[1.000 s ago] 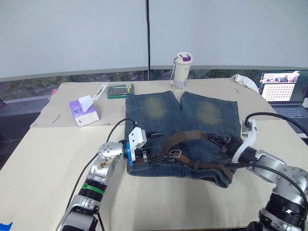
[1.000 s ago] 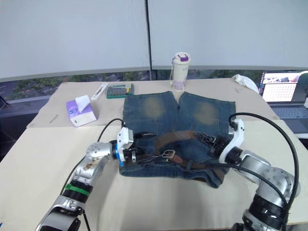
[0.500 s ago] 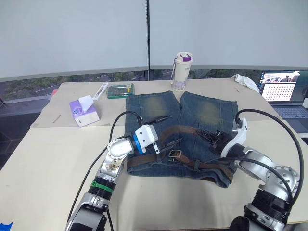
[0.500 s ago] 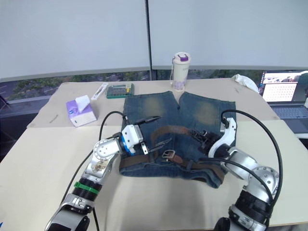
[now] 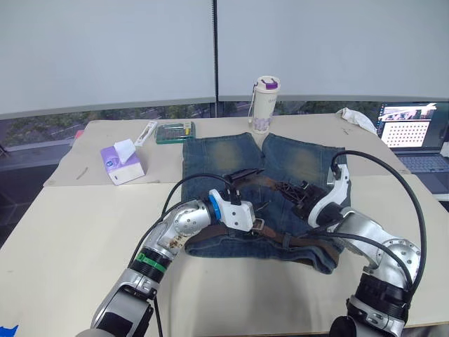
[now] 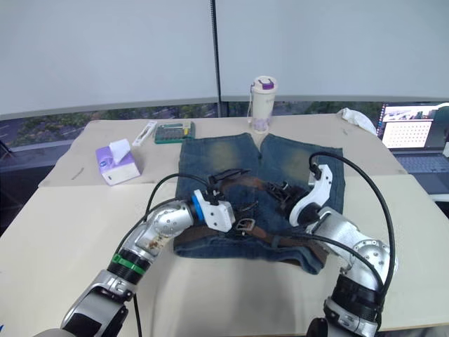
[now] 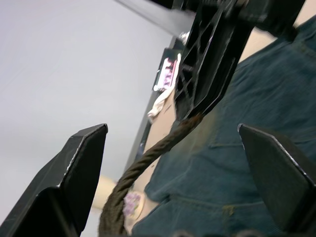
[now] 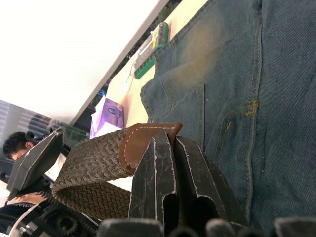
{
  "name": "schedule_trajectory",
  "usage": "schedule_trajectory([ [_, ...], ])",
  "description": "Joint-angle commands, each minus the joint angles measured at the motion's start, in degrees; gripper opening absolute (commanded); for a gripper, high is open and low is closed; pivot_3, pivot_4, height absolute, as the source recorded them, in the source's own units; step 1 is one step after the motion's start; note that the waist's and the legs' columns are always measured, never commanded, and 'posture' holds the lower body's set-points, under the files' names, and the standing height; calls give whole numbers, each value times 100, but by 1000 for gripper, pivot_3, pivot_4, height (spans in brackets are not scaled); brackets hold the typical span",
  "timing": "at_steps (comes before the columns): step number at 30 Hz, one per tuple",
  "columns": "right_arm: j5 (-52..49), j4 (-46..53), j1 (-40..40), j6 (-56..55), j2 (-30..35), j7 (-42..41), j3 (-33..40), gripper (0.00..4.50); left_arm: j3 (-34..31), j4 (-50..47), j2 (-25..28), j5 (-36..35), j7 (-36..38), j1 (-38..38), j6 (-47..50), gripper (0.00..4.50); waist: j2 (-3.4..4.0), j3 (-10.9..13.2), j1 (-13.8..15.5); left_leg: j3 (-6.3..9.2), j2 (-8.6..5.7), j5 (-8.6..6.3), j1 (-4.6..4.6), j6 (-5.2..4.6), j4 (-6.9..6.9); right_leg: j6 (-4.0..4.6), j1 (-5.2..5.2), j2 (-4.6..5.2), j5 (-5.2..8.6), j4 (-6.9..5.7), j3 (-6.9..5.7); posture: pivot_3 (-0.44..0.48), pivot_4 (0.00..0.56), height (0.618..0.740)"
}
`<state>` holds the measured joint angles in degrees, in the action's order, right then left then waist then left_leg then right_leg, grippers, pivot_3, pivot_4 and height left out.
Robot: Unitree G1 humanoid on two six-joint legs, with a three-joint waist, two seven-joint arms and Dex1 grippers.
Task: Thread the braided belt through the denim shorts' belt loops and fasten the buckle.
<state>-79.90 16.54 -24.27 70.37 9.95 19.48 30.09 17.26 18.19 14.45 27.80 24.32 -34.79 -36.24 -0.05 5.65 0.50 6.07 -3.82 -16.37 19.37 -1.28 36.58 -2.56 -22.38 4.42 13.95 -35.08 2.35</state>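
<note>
Right fingers [image 8: 168,182] pinch the braided belt [image 8: 94,170] tip over the denim shorts [image 5: 295,165]; left fingers [image 7: 79,182], wide open and empty, flank its length.

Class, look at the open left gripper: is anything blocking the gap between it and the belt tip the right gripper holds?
Nothing visible does. The right gripper is shut on the braided belt tip, held above the denim shorts; the left gripper faces it with open jaws and clear space between.

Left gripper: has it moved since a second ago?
Yes. The left gripper has moved from the denim shorts' left waist corner rightward to mid-waistband, near the right gripper.
</note>
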Motion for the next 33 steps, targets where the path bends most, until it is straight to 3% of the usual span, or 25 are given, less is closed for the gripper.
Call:
schedule_trajectory([
  [1,-248,217,43,-308,199,40,-216,0,19,-111,102,55,-194,-75,102,3340,0,0,1,0,0,0,0,0,0,0,0,0,0,0,-1,0,150,740],
  [11,-372,238,250,-788,588,-3,-649,0,69,-228,240,-124,-196,30,274,28,0,1,-1,0,-1,0,0,0,0,-1,1,0,0,1,-1,0,150,740],
  [19,-287,508,321,-1210,809,-490,-885,0,-82,-265,258,-848,123,339,723,28,0,1,-6,0,0,0,0,0,0,-1,1,0,1,3,-2,0,150,740],
  [22,-161,805,396,-1300,954,-1022,-1134,0,-290,-170,144,-1527,209,501,837,28,0,2,0,1,0,0,0,0,0,-1,1,0,1,5,-3,0,150,740],
  [26,963,1181,590,-1762,1489,-2209,-1628,0,-671,-133,-31,-2821,718,690,1190,28,-5,8,-11,0,1,0,0,0,2,-3,2,0,2,11,-4,0,150,740],
  [27,1364,1275,674,-1952,1691,-2543,-1803,546,-779,-161,-60,-3105,820,732,1378,0,-5,8,-11,0,0,0,-1,0,2,-4,3,-1,2,14,-8,0,150,740],
  [30,2422,1570,869,-2343,2281,-3167,-2421,1249,-967,-210,-42,-3656,1105,818,1663,0,-5,8,-6,1,-1,0,-3,0,2,-4,5,-2,3,13,-11,0,150,740],
  [31,2917,1592,886,-2507,2489,-3149,-2720,1249,-1030,-203,-28,-3799,1184,829,1729,0,-3,9,-15,2,-1,0,-4,0,2,-5,5,-2,3,14,-12,0,150,740],
  [32,3304,1585,909,-2659,2614,-3173,-2920,1808,-1087,-211,-26,-3897,1246,837,1803,0,-4,9,-36,0,-4,0,-4,0,2,-10,4,-1,6,13,-10,0,150,740],
  [33,3656,1571,924,-2793,2741,-3283,-3120,2051,-1152,-222,-31,-3990,1286,839,1906,0,-6,12,-47,0,-4,0,-5,0,3,-11,3,-2,7,13,-11,0,150,740],
])
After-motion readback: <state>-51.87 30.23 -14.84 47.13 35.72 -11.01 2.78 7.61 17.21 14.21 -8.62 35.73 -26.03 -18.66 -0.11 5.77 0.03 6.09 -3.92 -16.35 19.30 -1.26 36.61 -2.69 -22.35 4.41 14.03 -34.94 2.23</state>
